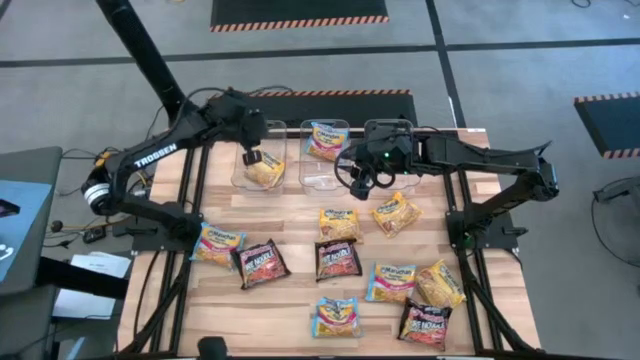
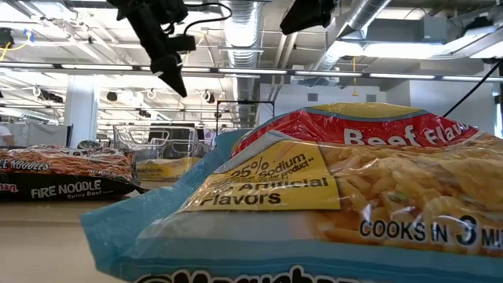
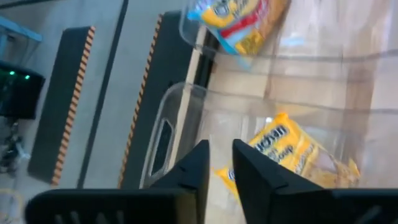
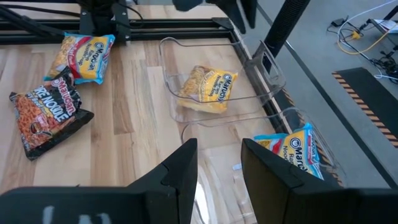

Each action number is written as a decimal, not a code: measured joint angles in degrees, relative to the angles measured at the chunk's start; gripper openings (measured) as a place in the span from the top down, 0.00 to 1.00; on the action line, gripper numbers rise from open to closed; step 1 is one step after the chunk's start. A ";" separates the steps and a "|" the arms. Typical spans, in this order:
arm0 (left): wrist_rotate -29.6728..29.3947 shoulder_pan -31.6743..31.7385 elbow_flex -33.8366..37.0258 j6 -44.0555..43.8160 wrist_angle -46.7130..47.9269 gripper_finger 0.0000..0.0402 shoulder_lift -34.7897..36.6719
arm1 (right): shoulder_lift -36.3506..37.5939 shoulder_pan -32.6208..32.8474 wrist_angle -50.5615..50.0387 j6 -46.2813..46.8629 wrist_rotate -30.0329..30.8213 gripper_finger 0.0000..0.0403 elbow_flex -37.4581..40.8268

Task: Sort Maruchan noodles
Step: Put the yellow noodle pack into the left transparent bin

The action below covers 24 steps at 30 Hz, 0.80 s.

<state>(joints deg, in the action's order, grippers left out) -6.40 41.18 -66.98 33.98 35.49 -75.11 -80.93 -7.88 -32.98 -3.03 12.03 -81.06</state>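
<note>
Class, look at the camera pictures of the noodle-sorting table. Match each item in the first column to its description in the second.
Column 1
1. left bin
2. middle bin
3. left gripper
4. right gripper

Column 2
a. contains a light blue packet
b. hangs open just right of the middle bin's front
c. contains a yellow-orange packet
d. hangs over the left bin

Pairs: 1-c, 2-a, 3-d, 4-b
</note>
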 joint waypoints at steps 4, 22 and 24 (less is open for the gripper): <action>5.26 3.51 0.00 -1.01 -6.03 0.74 -1.15 | 0.00 -0.13 0.01 -0.30 0.00 0.63 0.00; 9.25 8.18 -0.02 3.30 -3.56 0.72 -18.03 | -0.02 -0.13 -0.05 -0.48 -0.11 0.63 0.00; 9.97 8.18 -0.02 3.66 -2.10 0.72 -18.84 | -0.02 -0.13 -0.05 -0.48 -0.11 0.63 0.00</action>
<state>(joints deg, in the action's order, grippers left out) 3.57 49.36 -67.00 37.63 33.39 -93.95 -80.95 -8.01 -33.04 -3.51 11.92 -81.06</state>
